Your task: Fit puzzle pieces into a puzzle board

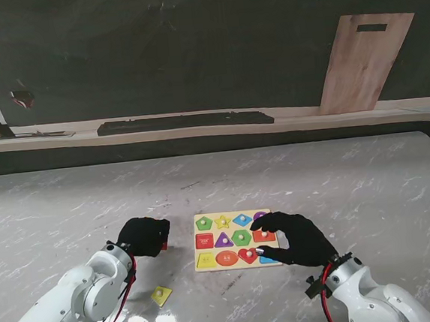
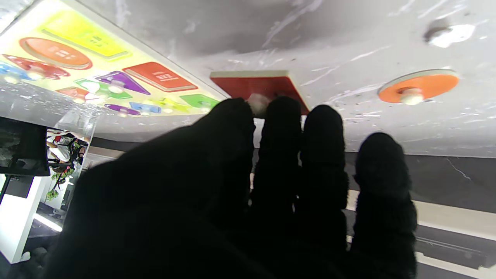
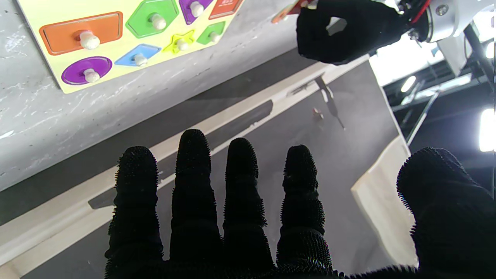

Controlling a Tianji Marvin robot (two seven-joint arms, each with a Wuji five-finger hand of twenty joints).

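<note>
The left hand (image 1: 144, 236) pinched the red square piece (image 2: 259, 86) by its knob just left of the puzzle board (image 1: 203, 266), seemingly mid-pickup, needing carrying to its empty slot, while the right hand (image 1: 297, 238) hovered open over the board.

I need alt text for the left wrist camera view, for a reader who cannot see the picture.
Black-gloved fingers of the left hand close on the white knob of a red square piece on the marble table. An orange round piece lies apart from it, and the yellow puzzle board with coloured shapes fills one corner.
</note>
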